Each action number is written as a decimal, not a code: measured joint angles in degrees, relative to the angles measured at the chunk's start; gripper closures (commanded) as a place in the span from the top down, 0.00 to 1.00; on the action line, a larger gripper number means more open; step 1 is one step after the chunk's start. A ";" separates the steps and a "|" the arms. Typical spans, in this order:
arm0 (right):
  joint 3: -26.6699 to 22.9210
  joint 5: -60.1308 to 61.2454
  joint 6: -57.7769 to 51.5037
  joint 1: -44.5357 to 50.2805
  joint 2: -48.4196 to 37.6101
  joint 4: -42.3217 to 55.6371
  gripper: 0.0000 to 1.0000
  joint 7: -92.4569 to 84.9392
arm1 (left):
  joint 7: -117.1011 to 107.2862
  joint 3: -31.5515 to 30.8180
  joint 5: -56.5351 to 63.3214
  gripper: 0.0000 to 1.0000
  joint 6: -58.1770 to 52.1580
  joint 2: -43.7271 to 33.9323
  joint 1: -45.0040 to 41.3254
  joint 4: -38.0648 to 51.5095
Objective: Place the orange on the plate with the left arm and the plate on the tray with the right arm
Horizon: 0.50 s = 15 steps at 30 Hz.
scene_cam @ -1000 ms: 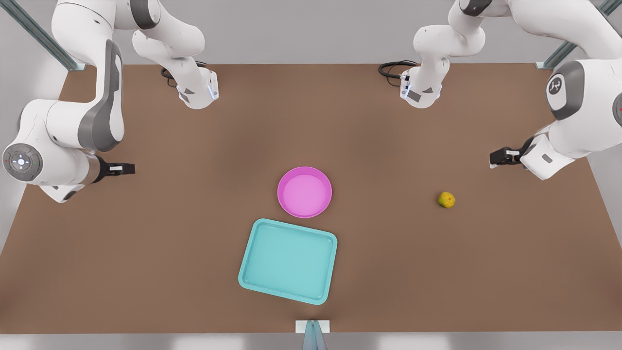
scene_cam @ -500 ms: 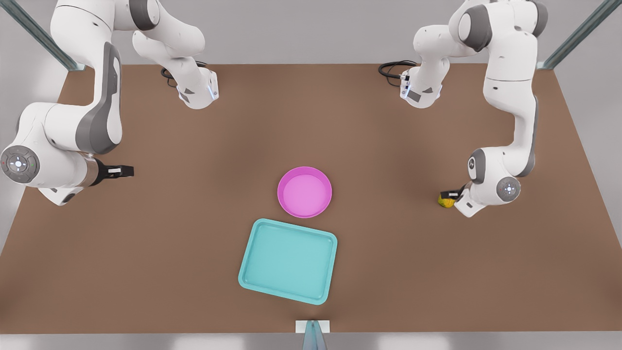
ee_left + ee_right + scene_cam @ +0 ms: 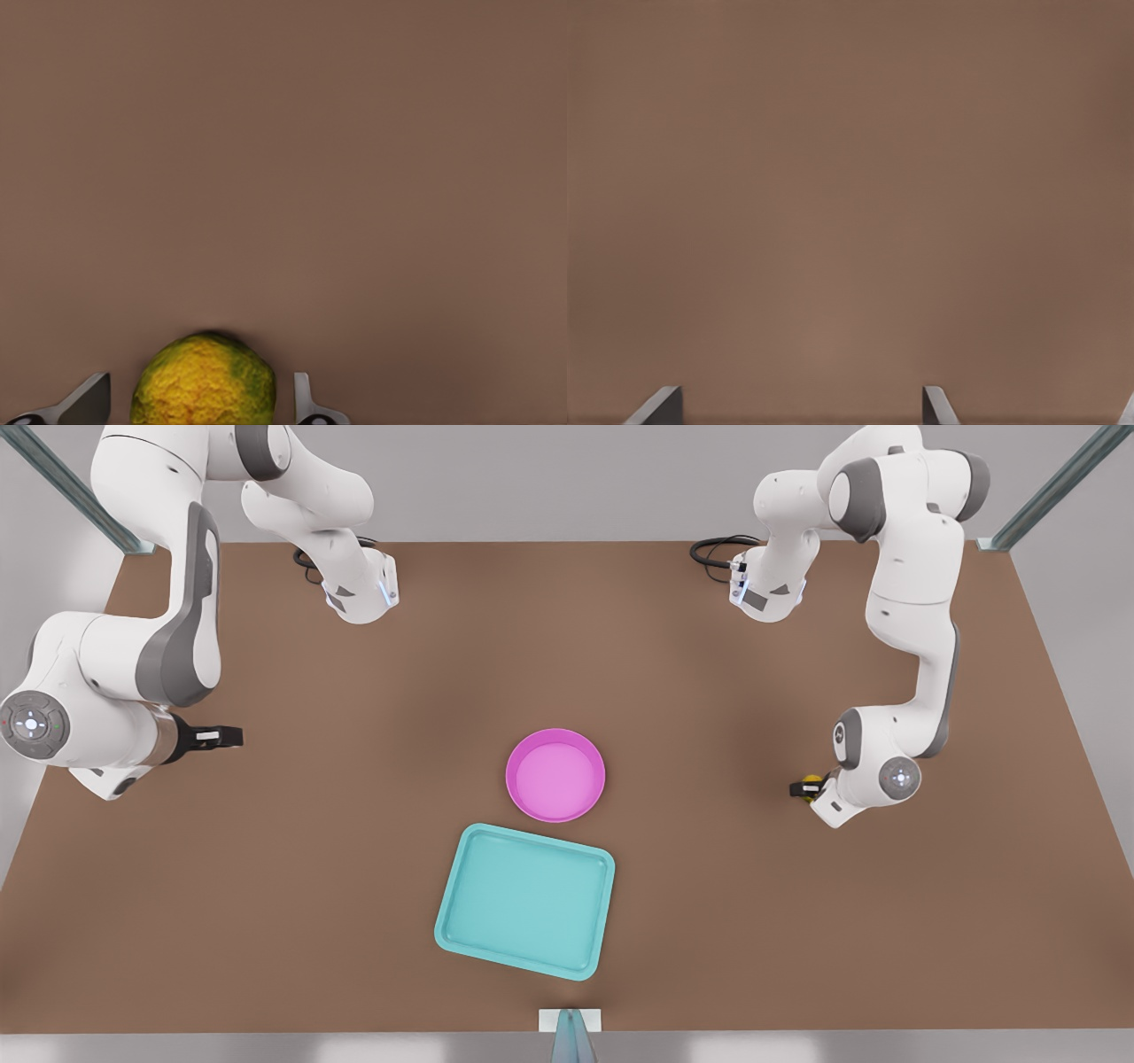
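Orange [image 3: 204, 381] sits on the brown table [image 3: 354, 850] at the front view's right, between the left gripper's [image 3: 808, 786] spread fingers [image 3: 89, 400], not yet clamped. Plate [image 3: 555, 775] and tray [image 3: 526, 901] lie empty, nearly touching. Since half a second ago the left gripper has slid farther over the fruit. Right gripper [image 3: 221, 736] waits open at the front view's left.
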 measured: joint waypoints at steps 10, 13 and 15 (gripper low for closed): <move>0.00 0.00 -0.01 -0.01 0.27 0.08 1.00 -0.26 | -0.35 0.00 0.39 0.62 0.62 0.93 -0.02 0.00; -0.02 0.00 -0.01 -0.07 0.29 0.09 1.00 -0.32 | -0.89 0.02 0.74 0.58 0.49 0.48 -0.11 0.02; 0.00 0.00 -0.01 -0.32 0.30 0.10 1.00 -0.42 | -1.42 -0.02 0.84 0.58 -0.57 -1.26 -0.28 0.18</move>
